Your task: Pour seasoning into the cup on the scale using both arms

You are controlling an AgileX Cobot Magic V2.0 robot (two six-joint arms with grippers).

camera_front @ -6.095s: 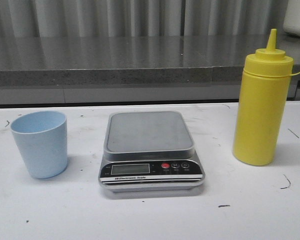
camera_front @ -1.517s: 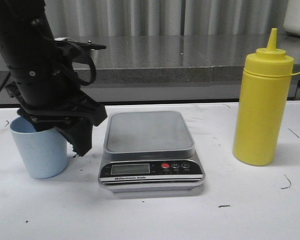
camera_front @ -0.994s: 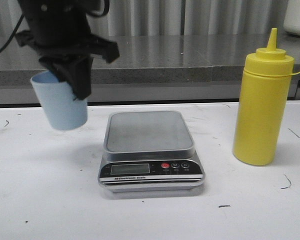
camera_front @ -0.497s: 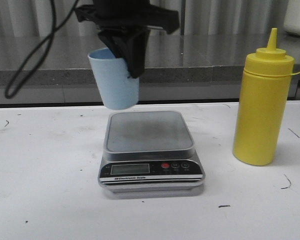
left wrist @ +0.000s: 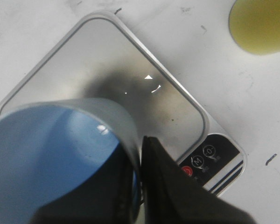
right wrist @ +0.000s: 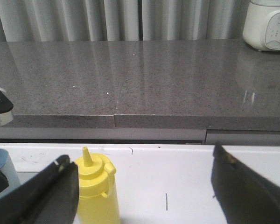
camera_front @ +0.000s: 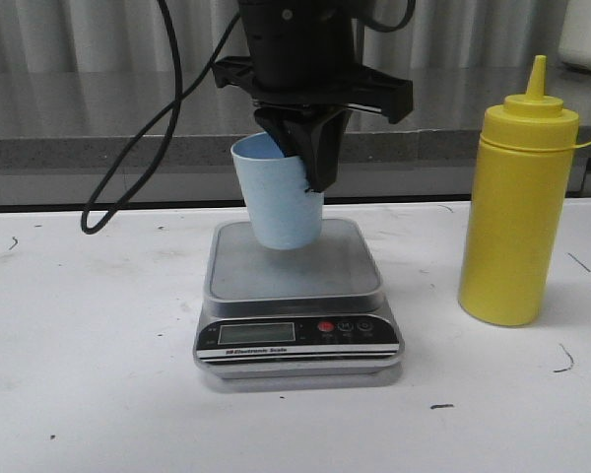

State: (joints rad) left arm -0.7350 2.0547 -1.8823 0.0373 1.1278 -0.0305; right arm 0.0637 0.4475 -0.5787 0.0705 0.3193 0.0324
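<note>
Left gripper (camera_front: 310, 163) clamped on the rim of the cup (camera_front: 278, 193): one finger runs down the outside wall on the cup's 3 o'clock side, the other goes down inside it. Cup is tilted a little, mouth leaning toward 10 o'clock in the front view. Its base sits low over the rear part of the scale (camera_front: 295, 296) platform; whether it touches the platform I cannot tell. Left wrist view looks down into the cup (left wrist: 56, 158): blue inside, nothing seen in it, a dark shadow on the scale (left wrist: 130, 88) platform beneath, black finger (left wrist: 172, 186) pressed against the cup wall.

Scale lies at the centre of the white surface (camera_front: 89, 394), display and red button facing the camera, at 6 o'clock of the platform. Black cable (camera_front: 143, 128) loops down from the left arm at 9 o'clock of the cup.

Seasoning bottle (camera_front: 517, 197) stands upright on the surface at 3 o'clock of the scale, well apart from it, nozzle cap on, nothing touching it.

Right gripper (right wrist: 144, 186) spread wide, grasping nothing, fingers apart at either side of the right wrist view. The seasoning bottle (right wrist: 97, 191) stands just beside one finger (right wrist: 46, 191). Grey counter (right wrist: 130, 79) and curtain behind.
</note>
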